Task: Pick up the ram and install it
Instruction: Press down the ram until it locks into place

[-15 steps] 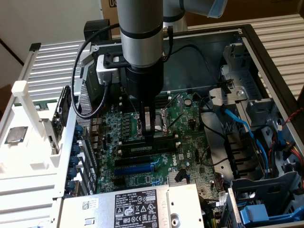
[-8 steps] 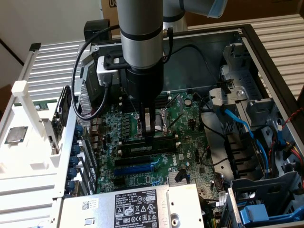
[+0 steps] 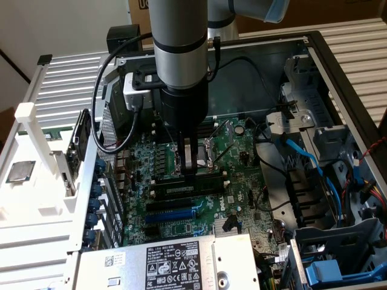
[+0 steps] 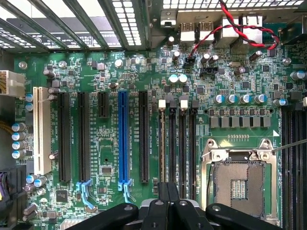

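Note:
The ram point(image 3: 181, 190) is a thin dark-green stick with a pale label strip. It stands on edge in one of the long black memory slots point(image 3: 187, 180) on the green motherboard point(image 3: 242, 175) inside the open computer case. My gripper point(image 3: 191, 174) reaches straight down with its fingers shut together, the tips at the stick's upper edge near its middle. In the wrist view the ram point(image 4: 161, 143) is a narrow edge-on strip in the outermost slot beside the black memory slots point(image 4: 182, 143) with white end clips. The shut gripper point(image 4: 168, 191) sits just over its near end.
The open processor socket point(image 4: 240, 179) with its metal frame lies right beside the memory slots. A square silver processor chip point(image 3: 19, 172) rests on the white rack at the exterior view's left. Blue cables point(image 3: 305, 160) and drive cages crowd the exterior view's right, and a power supply point(image 3: 169, 263) sits in front.

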Controlling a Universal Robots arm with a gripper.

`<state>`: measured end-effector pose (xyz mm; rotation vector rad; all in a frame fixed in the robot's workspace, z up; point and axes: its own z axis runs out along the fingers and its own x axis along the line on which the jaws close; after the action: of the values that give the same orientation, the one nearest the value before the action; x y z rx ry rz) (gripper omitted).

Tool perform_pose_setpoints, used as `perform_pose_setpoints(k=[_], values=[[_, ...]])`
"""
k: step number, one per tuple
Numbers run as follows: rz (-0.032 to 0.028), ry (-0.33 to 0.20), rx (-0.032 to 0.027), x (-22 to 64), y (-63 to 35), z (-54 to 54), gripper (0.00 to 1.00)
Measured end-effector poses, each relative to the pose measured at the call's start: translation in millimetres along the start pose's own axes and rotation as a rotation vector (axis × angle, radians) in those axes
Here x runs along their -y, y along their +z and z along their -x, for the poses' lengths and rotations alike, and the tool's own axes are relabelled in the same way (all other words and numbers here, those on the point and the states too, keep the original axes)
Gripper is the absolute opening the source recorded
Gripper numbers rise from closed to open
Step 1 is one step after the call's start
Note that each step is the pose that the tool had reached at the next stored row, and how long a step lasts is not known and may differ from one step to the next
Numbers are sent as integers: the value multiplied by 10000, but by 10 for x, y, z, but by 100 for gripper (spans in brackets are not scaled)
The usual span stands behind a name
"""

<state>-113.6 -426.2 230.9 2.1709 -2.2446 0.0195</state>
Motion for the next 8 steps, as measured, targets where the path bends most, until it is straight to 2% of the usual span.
perform_pose_setpoints(k=[8], values=[[0,2,0,0,1,-5,11]])
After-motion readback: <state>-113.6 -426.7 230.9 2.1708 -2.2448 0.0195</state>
